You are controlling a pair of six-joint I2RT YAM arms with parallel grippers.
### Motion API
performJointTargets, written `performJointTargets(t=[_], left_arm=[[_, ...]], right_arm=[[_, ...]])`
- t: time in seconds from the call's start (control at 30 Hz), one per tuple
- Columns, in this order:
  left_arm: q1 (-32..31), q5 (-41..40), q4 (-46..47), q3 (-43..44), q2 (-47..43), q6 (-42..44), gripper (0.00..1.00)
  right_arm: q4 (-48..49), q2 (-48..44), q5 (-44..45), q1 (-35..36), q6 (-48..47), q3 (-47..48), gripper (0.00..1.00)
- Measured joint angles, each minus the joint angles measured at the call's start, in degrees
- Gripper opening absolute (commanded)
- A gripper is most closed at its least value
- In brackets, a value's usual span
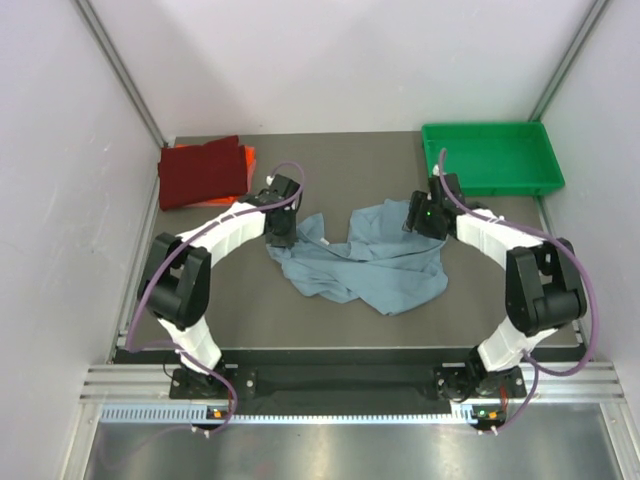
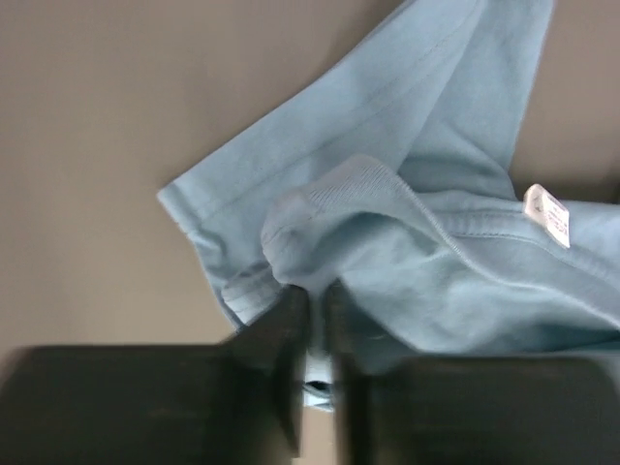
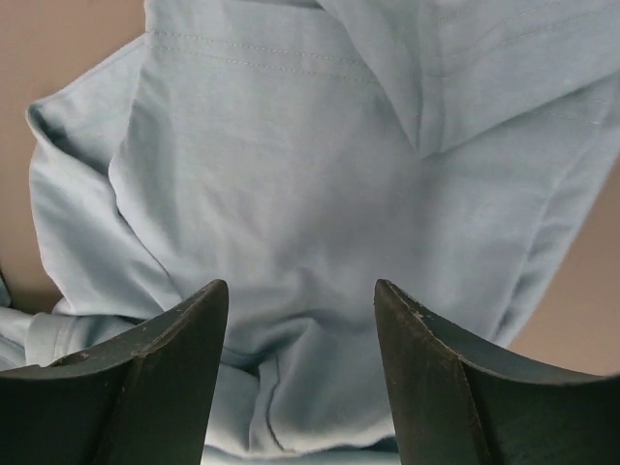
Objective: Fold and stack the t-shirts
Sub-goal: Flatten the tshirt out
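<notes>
While the grey-blue t-shirt [image 1: 372,268] lies crumpled mid-surface between the two arms, the overhead view shows the work on this shirt at its opening stage: the cloth is bunched and twisted, not yet spread flat. The left fingers [image 1: 280,238] sit on its left edge and the right fingers [image 1: 413,224] on its far right part. A dark red t-shirt [image 1: 200,172], folded, rests at the far left corner of the surface [image 1: 330,165] on top of an orange t-shirt [image 1: 248,157] that peeks out at its right side. A green tray [image 1: 480,130] stands at the far right.

From the left wrist, the fingers are clenched on a fold of the cloth just below the ribbed collar [image 2: 339,182]; a white label [image 2: 547,213] shows to the right.

From the right wrist, the fingers stand spread wide, released, hovering over a smooth stretch of fabric with nothing between them.

The step in hand looks like taking hold to open the shirt out. Next, the right side probably needs to drop and pinch an edge or shoulder, so both arms can draw the garment apart and lay it flat before any fold.
</notes>
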Motion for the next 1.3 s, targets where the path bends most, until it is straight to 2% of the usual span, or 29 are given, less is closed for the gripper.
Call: performJointTargets(t=[0.03,0.27,0.47,0.63,0.77,0.83,0.87,0.93,1.07,1.2,1.23,1.27,1.3], left_arm=[[0.0,0.42,0.02,0.28,0.24,0.11,0.0],[0.0,4.15,0.52,0.31,-0.17,-0.11,0.0],[0.0,9.22,2.1,-3.26,-4.74,-0.48,0.0],[0.0,12.0,3.32,-3.61,-6.05,-0.33,0.0],[0.0,13.25,3.52,-3.63,-6.05,-0.31,0.0],[0.0,13.31,3.52,-3.61,-6.05,-0.31,0.0],[0.0,13.29,3.52,-3.61,-6.05,-0.28,0.0],[0.0,13.29,3.37,-3.41,-6.05,-0.26,0.0],[0.0,13.49,2.78,0.55,-5.88,-0.02,0.0],[0.0,14.08,1.77,9.7,-5.27,0.17,0.0],[0.0,14.32,1.62,12.09,-5.11,0.17,0.0],[-0.02,14.43,1.7,13.94,-5.14,0.17,0.0],[-0.04,14.53,1.81,15.1,-5.16,0.17,0.0]], right_arm=[[0.28,0.48,-0.44,0.07,-0.02,0.07,0.6],[0.72,7.37,-2.97,2.29,0.13,9.05,0.59],[0.7,15.87,-2.56,5.01,1.18,18.36,0.61],[0.15,21.59,-1.05,7.32,2.64,22.6,0.57],[-0.59,25.49,0.17,7.91,3.63,25.97,0.44],[-1.49,26.03,0.85,7.91,3.58,26.93,0.26],[-2.32,26.14,1.27,7.87,3.67,27.71,0.12],[-4.28,26.29,1.97,7.78,3.78,29.53,0.0],[-8.66,25.9,3.61,7.32,2.64,35.1,0.0],[-11.8,21.49,5.9,6.69,0.92,36.79,0.0],[-12.31,20.0,6.4,6.47,0.61,36.79,0.04],[-12.74,18.23,6.93,6.32,0.48,36.79,0.17],[-12.9,16.55,7.23,6.14,0.66,36.72,0.23]])
